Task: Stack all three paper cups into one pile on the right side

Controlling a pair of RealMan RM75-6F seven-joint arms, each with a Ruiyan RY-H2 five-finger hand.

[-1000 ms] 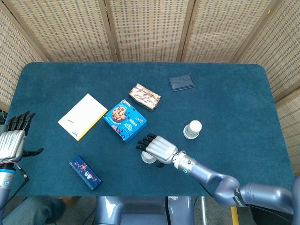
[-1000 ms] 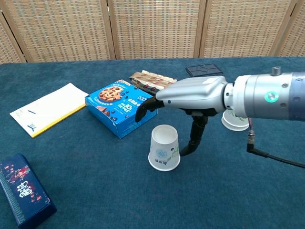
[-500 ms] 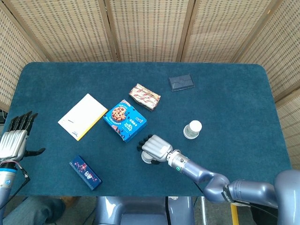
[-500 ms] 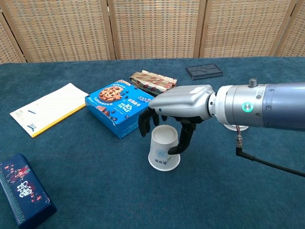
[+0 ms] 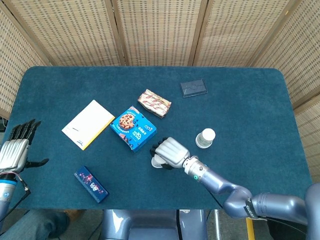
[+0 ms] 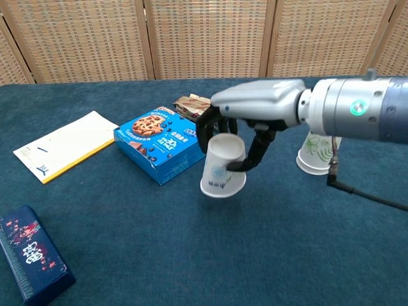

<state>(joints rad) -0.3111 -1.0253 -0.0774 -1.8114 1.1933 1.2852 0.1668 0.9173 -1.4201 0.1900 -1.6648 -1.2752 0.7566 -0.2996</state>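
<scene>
Since a moment ago our right hand [image 6: 245, 137] has closed round the upside-down white paper cup [image 6: 222, 169] and lifted it off the blue felt table [image 6: 127, 242]; it was standing on its rim. So the carry to the pile can start. The cup hangs mouth-down, slightly tilted, long axis near vertical, just beside the blue cookie box [image 6: 160, 143]. The target white cup stack [image 5: 205, 138] is to the right, probably two nested, hard to tell. Left hand [image 5: 14, 150] idle, fingers spread, holding nothing.

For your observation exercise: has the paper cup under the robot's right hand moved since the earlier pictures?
Yes. The right hand has lifted the paper cup off the table; in the chest view it now sits higher, level with the cookie box.
</scene>
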